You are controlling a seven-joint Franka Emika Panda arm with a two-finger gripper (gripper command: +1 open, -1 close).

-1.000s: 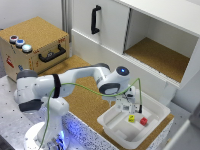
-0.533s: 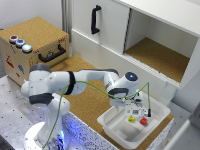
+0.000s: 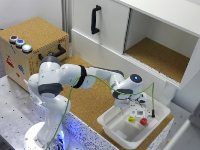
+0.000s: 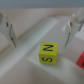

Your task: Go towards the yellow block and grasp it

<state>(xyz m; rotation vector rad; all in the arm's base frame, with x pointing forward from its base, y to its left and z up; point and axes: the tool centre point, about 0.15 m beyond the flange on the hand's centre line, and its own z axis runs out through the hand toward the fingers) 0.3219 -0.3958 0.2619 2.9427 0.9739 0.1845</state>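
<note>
Exterior view: the white arm reaches from its base across the cork-topped desk [image 3: 95, 102], wrist bent down over the white tray [image 3: 114, 126]. Its gripper [image 3: 134, 111] hangs just above the yellow block [image 3: 131, 119], which lies in the tray beside the red block [image 3: 143, 121]. Fingertips blur here.

Wrist view: both fingers [image 4: 8, 29] stand spread apart, released, the yellow block [image 4: 48, 52] between them below. Black marks on it read roughly "N" and "S". The red block [image 4: 80, 60] is cut off at the edge.

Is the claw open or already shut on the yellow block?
Open. In the wrist view the claw fingers stand apart, and the yellow block lies free in the white tray, untouched.
</note>
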